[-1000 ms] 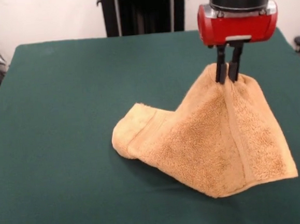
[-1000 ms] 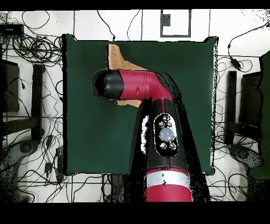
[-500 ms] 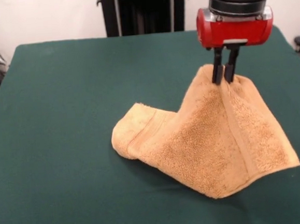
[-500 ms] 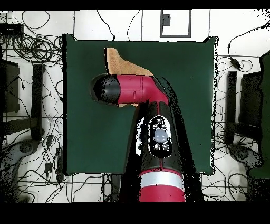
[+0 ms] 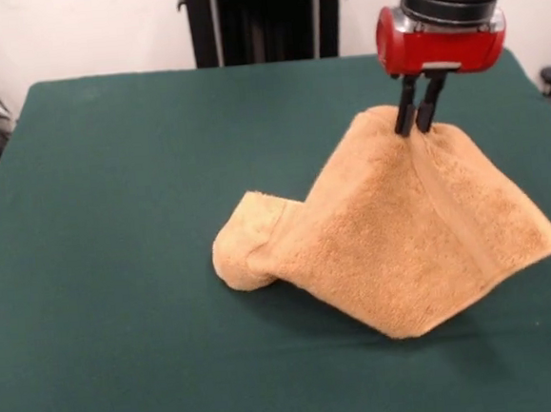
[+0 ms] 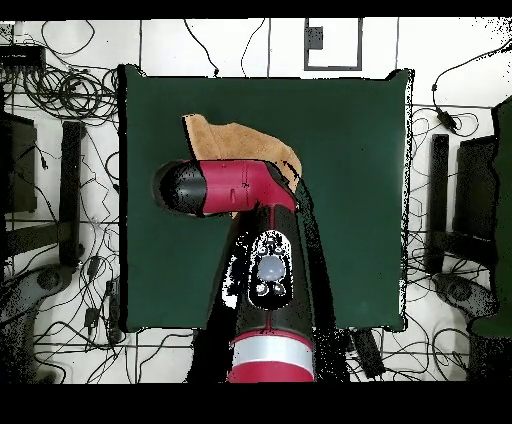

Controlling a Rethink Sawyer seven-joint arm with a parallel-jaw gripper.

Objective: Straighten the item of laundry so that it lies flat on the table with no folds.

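Towel (image 5: 403, 244) hangs tented from gripper (image 5: 418, 118), apparently still folded.

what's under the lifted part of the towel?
Front view: the gripper, shut on the towel, holds it up in a tent over the green table. The towel's own drape covers the space beneath, so nothing there can be seen.

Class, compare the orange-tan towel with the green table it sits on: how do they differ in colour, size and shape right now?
The towel is orange-tan; the table is dark green. The towel is small and the table far larger. The towel is peaked like a tent, pinched at its top by the gripper, with one end rolled under; the table lies flat.
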